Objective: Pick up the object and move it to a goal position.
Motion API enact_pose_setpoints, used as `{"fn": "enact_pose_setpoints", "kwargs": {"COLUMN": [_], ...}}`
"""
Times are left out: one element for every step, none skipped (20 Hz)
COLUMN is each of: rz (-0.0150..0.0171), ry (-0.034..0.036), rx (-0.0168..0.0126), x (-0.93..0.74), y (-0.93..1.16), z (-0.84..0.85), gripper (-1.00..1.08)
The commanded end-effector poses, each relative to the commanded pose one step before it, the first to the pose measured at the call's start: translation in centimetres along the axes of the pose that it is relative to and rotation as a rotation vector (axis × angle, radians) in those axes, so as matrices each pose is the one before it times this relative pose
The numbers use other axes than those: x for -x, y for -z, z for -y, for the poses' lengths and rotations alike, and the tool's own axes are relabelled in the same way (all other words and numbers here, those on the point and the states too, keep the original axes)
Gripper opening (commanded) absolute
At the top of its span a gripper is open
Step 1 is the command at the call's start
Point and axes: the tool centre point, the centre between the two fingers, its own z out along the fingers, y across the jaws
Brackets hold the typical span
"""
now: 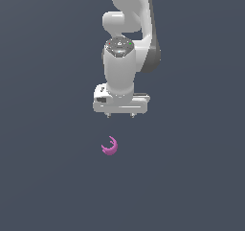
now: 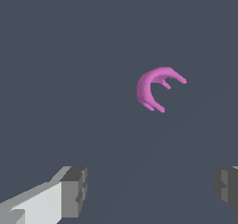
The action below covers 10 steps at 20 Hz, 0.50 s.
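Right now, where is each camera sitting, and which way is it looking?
Exterior view: sits off the arm, facing the white robot arm head-on and a bit from above; its white gripper hangs open above the small magenta-pink crescent-shaped plastic-looking lump on the dark grey floor.
Wrist view: rides on the wrist, looking past the gripper's two grey fingertips at the floor.
Shared: both see the pink lump, ungrasped, and the gripper's fingertips.
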Motion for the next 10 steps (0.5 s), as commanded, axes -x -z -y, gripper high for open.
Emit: {"fn": "enact_pose_setpoints", "kwargs": {"rz": [0.0, -0.00025, -0.00072, -0.00114, -0.00153, -0.00184, -0.00195, -0.00155, -0.00107, -0.00065], "ry": [0.0, 0.00133, 0.00399, 0.00638, 0.00879, 0.01097, 0.01233, 0.01059, 0.0081, 0.00555], "rx": [0.0, 0.0003, 0.00086, 0.00137, 0.00185, 0.00224, 0.00241, 0.00194, 0.00137, 0.00084], "x": [0.0, -0.008, -0.024, -0.037, -0.046, -0.049, -0.041, -0.02, -0.002, 0.011], "y": [0.0, 0.022, 0.066, 0.106, 0.145, 0.179, 0.198, 0.166, 0.123, 0.081], "z": [-0.001, 0.024, 0.077, 0.115, 0.157, 0.19, 0.204, 0.166, 0.117, 0.072], "gripper": [1.0, 1.0, 1.0, 1.0, 1.0, 1.0, 1.0, 1.0, 1.0, 1.0]}}
